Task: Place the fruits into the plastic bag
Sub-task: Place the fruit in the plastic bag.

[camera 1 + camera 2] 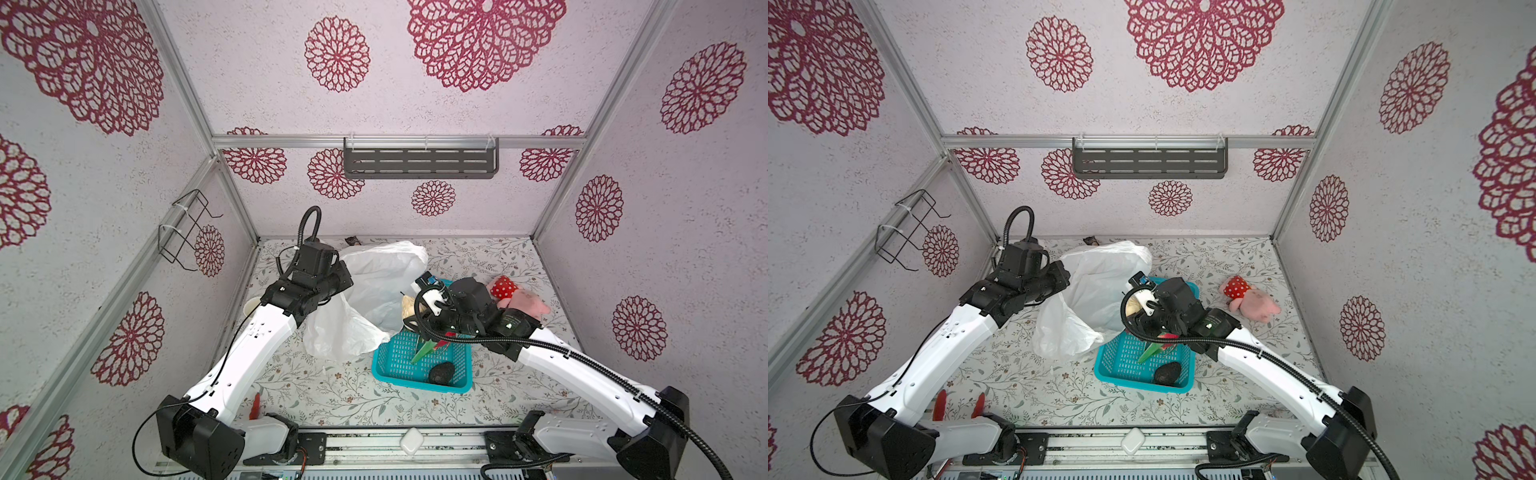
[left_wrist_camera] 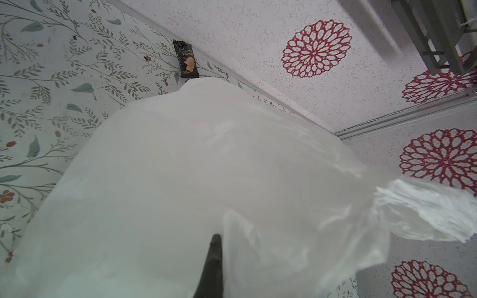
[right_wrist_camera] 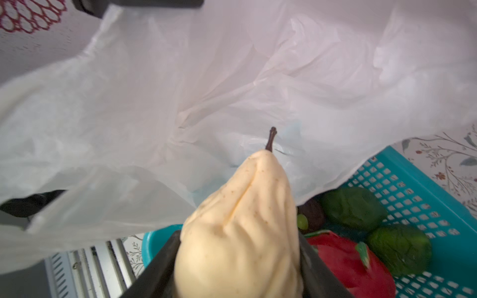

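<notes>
My right gripper (image 3: pixel 238 238) is shut on a pale cream pear (image 3: pixel 240 206), stem pointing at the plastic bag (image 3: pixel 232 90). In both top views the pear (image 1: pixel 409 309) (image 1: pixel 1133 307) hangs over the far end of the teal basket (image 1: pixel 419 380), beside the bag's mouth. My left gripper (image 2: pixel 222 241) is shut on the bag's film (image 2: pixel 206 167); one dark finger (image 2: pixel 214 265) shows and the other is behind plastic. In the basket lie a red dragon fruit (image 3: pixel 343 260), two dark green bumpy pieces (image 3: pixel 353 207) (image 3: pixel 400 247), a purple-brown mangosteen with a green cap (image 3: pixel 302 222) and a dark avocado (image 1: pixel 441 372).
A red-dotted pink plush toy (image 1: pixel 519 299) lies right of the basket. A dark snack packet (image 2: pixel 186 58) sits by the back wall behind the bag. Red-handled pliers (image 1: pixel 940 405) lie at the front left. A grey shelf (image 1: pixel 419 162) hangs on the back wall.
</notes>
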`<state>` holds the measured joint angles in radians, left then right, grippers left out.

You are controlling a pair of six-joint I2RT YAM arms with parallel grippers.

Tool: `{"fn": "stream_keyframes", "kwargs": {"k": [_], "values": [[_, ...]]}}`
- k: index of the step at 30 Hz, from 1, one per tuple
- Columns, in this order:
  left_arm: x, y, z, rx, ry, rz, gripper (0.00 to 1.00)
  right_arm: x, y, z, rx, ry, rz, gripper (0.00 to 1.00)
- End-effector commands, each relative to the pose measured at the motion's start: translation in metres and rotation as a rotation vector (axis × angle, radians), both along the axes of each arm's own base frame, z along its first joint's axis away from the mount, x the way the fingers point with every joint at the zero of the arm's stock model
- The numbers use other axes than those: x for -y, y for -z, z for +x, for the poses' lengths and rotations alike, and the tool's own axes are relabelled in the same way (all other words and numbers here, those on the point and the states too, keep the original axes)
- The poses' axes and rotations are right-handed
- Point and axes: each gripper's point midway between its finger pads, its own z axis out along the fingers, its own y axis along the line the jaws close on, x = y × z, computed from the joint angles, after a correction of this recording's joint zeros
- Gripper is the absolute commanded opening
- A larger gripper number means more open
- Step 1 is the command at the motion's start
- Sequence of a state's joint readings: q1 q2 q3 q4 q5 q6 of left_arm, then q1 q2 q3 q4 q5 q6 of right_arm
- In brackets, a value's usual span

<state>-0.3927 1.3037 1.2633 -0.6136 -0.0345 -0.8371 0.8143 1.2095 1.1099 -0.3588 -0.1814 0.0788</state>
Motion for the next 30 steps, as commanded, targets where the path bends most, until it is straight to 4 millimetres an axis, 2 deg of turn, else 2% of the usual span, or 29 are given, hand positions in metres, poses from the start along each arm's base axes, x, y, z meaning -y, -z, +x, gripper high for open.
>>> {"fn": "stream_keyframes", "kwargs": {"k": [1,3,6,11,17,22,26,30], "values": [[0.006,-0.014,0.003,0.04,0.001,-0.088,0.0,-0.019,-0.034,0.006,0.059,-0.048,0.099,0.54],[0.011,-0.016,0.002,0.048,0.014,-0.13,0.0,-0.031,-0.043,0.018,0.079,-0.044,0.126,0.55],[0.015,-0.017,0.0,0.05,0.031,-0.165,0.0,-0.053,-0.044,0.042,0.073,-0.022,0.14,0.56],[0.023,-0.017,-0.002,0.048,0.055,-0.232,0.0,-0.091,-0.011,0.073,-0.023,0.0,0.113,0.56],[0.025,-0.007,-0.002,0.03,0.044,-0.291,0.0,-0.127,0.031,0.083,-0.08,-0.014,0.069,0.59],[0.027,0.003,0.001,0.002,0.047,-0.309,0.0,-0.137,0.068,0.089,-0.134,-0.002,0.006,0.63],[0.026,0.007,0.001,-0.011,0.048,-0.307,0.0,-0.134,0.078,0.09,-0.136,0.012,-0.021,0.77],[0.026,0.011,0.002,-0.024,0.047,-0.301,0.0,-0.13,0.075,0.088,-0.127,0.014,-0.018,0.85]]}}
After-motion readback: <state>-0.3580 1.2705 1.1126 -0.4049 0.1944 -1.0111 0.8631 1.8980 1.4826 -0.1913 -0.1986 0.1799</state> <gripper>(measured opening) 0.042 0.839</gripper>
